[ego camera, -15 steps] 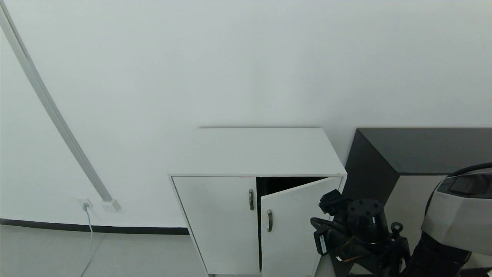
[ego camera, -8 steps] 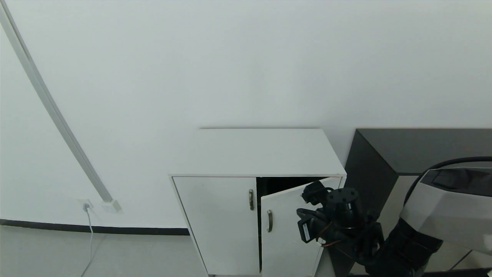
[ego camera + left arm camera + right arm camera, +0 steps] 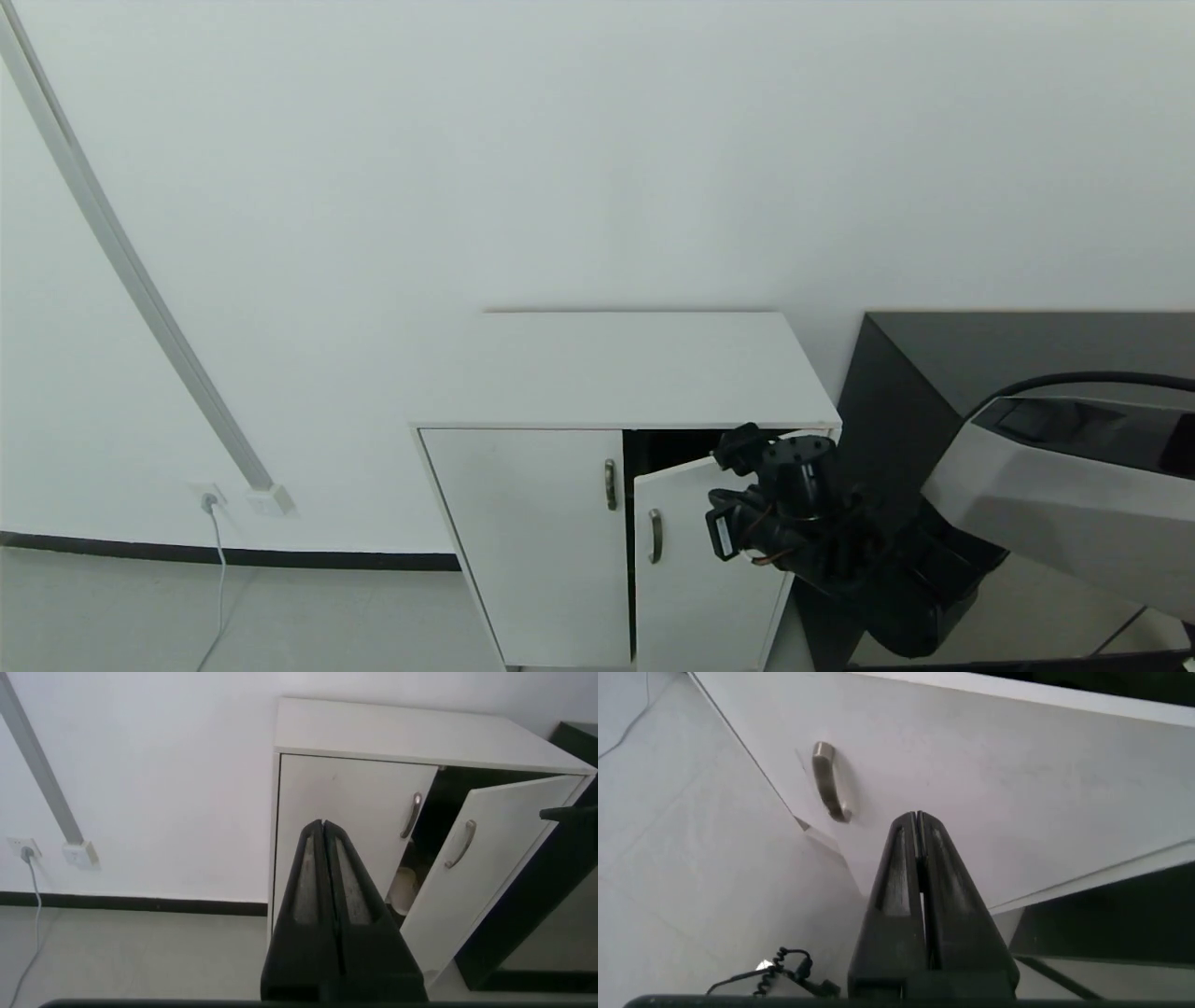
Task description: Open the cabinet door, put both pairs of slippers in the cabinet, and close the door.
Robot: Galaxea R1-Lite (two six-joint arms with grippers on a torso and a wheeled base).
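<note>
A white two-door cabinet (image 3: 625, 369) stands against the wall. Its left door (image 3: 527, 541) is closed and its right door (image 3: 695, 569) hangs ajar, leaving a dark gap. My right arm's wrist (image 3: 775, 509) hovers in front of the upper part of the ajar door. In the right wrist view my right gripper (image 3: 918, 819) is shut, its tip close to the door face, beside the curved metal handle (image 3: 829, 781). My left gripper (image 3: 322, 826) is shut with nothing in it and points at the cabinet (image 3: 374, 737) from a distance. A pale object (image 3: 404, 889) lies low inside the opening.
A black desk (image 3: 934, 373) stands right against the cabinet's right side. On the wall to the left are a slanted cable duct (image 3: 121, 252) and a socket with a plugged cable (image 3: 209, 501). Grey floor (image 3: 233, 616) lies open left of the cabinet.
My right arm has moved left, from beside the cabinet's right edge to in front of the ajar door. The door stands as before.
</note>
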